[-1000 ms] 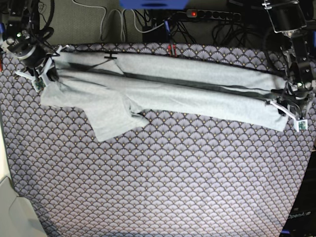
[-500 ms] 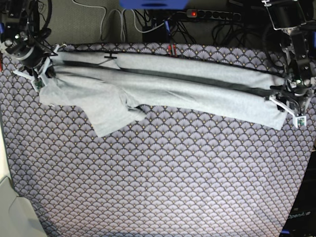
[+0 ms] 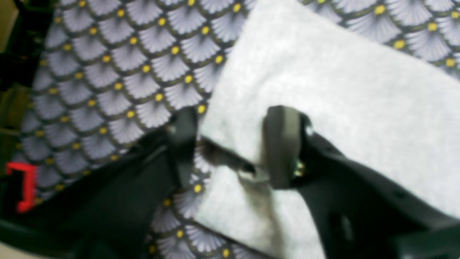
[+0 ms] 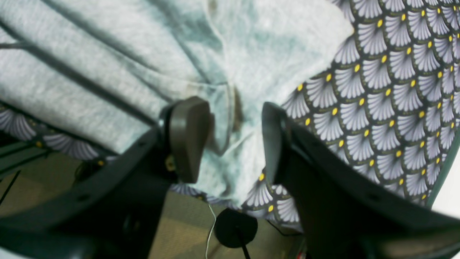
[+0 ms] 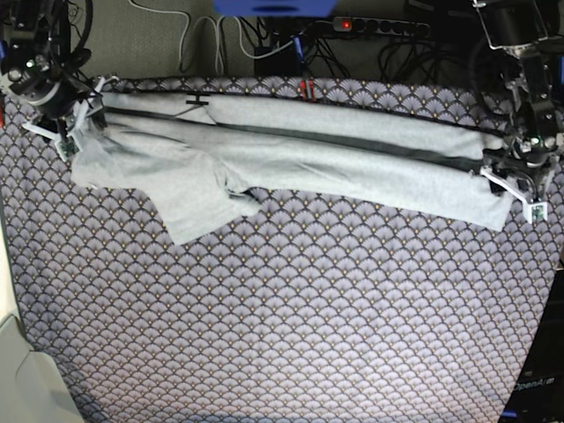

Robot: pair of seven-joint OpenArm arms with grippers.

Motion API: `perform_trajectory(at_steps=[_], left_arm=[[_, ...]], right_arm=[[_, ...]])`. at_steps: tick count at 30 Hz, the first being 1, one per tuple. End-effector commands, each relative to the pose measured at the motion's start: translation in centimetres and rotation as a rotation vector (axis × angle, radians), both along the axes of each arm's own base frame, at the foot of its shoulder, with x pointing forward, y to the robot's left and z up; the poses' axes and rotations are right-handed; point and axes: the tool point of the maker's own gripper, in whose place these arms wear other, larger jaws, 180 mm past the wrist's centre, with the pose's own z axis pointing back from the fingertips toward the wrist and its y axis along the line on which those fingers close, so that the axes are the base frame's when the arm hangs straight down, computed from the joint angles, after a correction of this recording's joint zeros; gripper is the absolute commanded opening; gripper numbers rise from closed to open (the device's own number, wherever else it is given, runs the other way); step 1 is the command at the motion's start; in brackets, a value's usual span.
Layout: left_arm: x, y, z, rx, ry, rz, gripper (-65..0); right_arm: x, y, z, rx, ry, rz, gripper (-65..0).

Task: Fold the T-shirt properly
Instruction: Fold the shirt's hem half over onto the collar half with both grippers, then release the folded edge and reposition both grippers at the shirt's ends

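The light grey T-shirt (image 5: 308, 154) lies folded into a long band across the back of the table, with one sleeve flap (image 5: 198, 207) sticking out toward the front at the left. My right gripper (image 5: 69, 123) is at the shirt's left end. In the right wrist view it (image 4: 231, 140) stands open, with a bunched ridge of shirt (image 4: 107, 54) loose between its fingers. My left gripper (image 5: 515, 187) is at the shirt's right end. In the left wrist view it (image 3: 231, 147) is open over the shirt's (image 3: 323, 72) corner, one finger (image 3: 183, 144) just off the cloth's edge.
The purple fan-patterned tablecloth (image 5: 308, 335) covers the table. Behind the back edge lie a power strip (image 5: 379, 26) and tangled cables. A pale object (image 5: 22, 379) sits at the lower left corner. Below the table edge hangs a black round part (image 4: 235, 226).
Both grippers have opened and let go of the shirt's ends. The right gripper's arm shifted slightly toward the back edge, and the shirt's ends have settled on the table.
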Motion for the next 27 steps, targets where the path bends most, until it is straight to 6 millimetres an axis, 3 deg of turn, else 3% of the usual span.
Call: perform_trajectory(at_steps=[1,6,12,20,23,27], left_arm=[[0.5,1.4,1.9,0.039,-0.043,0.000,-31.8],[0.4,1.8,2.3,0.005,-0.058,0.003,-31.3],[-0.4,4.0,3.0,0.008,-0.081,0.073,-31.3],[-0.4,3.7,2.7,0.000,-0.077,0.071,-31.3],[-0.2,3.1,2.5,-0.016,-0.084,0.073,-31.2],[-0.1,2.4,2.0,-0.038,-0.086,0.077,-31.2]], right_arm=[[0.7,-1.4,1.5,-0.026,-0.048,-0.021,-36.4],[1.6,-3.9,3.8,-0.061,-0.125,-0.097,-36.4],[2.7,-1.9,5.9,-0.057,-0.199,-0.065,-36.4],[3.1,2.9,3.9,0.029,-0.148,0.001,-36.5],[3.8,3.1,3.1,0.045,-0.136,-0.005,-36.5],[4.1,1.8,0.8,0.067,-0.081,-0.043,-36.5]])
